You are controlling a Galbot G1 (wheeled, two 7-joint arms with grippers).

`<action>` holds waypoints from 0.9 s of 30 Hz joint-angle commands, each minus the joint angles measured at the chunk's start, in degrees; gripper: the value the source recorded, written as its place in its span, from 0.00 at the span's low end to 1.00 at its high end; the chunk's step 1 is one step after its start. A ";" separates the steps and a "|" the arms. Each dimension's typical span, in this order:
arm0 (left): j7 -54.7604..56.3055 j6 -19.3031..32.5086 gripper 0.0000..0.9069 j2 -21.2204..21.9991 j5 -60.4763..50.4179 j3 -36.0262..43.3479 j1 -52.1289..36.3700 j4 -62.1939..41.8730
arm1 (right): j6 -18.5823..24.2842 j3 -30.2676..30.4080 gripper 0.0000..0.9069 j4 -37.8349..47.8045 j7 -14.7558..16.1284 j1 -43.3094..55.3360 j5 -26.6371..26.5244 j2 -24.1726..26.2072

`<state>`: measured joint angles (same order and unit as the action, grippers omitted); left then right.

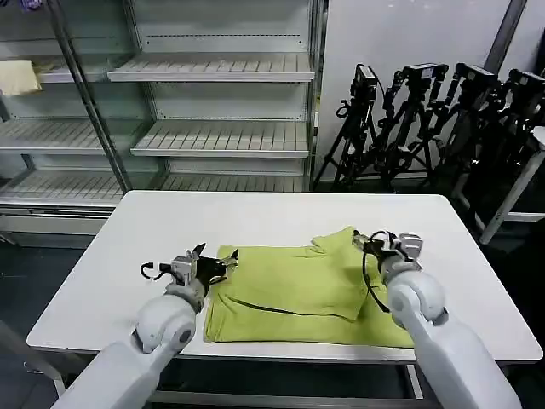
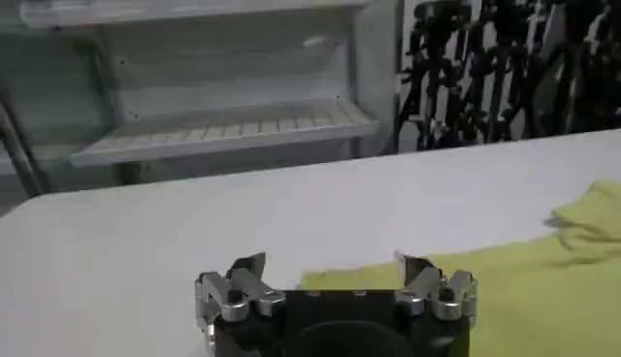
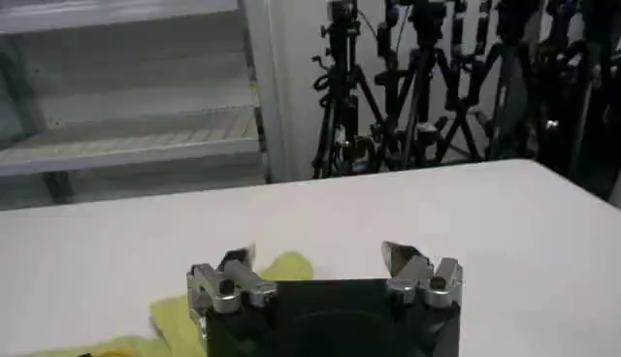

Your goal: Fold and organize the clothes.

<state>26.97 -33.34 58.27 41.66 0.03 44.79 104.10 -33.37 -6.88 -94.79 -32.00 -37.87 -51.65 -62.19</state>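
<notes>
The shirt [image 1: 294,294] lies flat on the near half of the worktop [image 1: 170,221], already partly folded: one layer is doubled over the lower one, and a sleeve or corner bunches up at its far right edge. I judge it light, limp cotton. It will sag and drag as soon as one edge is lifted, and a layer may slip off the one beneath, so I would pinch through both layers at a corner or along a folded edge, never in the middle of the panel.

My left hand [image 1: 217,262] sits at the shirt's far left corner, raised well above the worktop, jaws spread with nothing between them. In the left wrist view the cloth edge lies just past one finger. My right hand [image 1: 375,242] is at the bunched far right corner, also released and holding nothing. From the head view I cannot quite tell whether its fingers touch the cloth.

Behind the worktop stand bare shelves [image 1: 221,136] and a row of tripods [image 1: 426,128].
</notes>
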 commanded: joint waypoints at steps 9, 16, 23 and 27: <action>0.90 -0.02 0.22 2.92 3.17 6.05 -8.83 -14.53 | -0.08 5.96 1.00 15.37 -1.04 10.06 -5.66 -3.91; 0.69 0.01 0.03 2.79 4.68 5.85 -7.58 -13.26 | -0.08 6.90 0.00 16.59 -0.10 10.13 -6.80 -4.26; 0.81 0.02 0.03 2.70 6.84 5.21 -6.49 -12.96 | -0.02 7.00 0.00 16.09 0.36 8.98 -7.55 -4.30; 0.72 0.06 0.03 2.19 8.37 4.52 -5.97 -12.16 | 0.04 6.80 0.00 15.56 0.67 8.77 -7.77 -4.22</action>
<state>27.62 -33.09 60.61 47.29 4.67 38.66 92.52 -33.17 -0.80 -80.68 -31.48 -29.74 -58.49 -66.05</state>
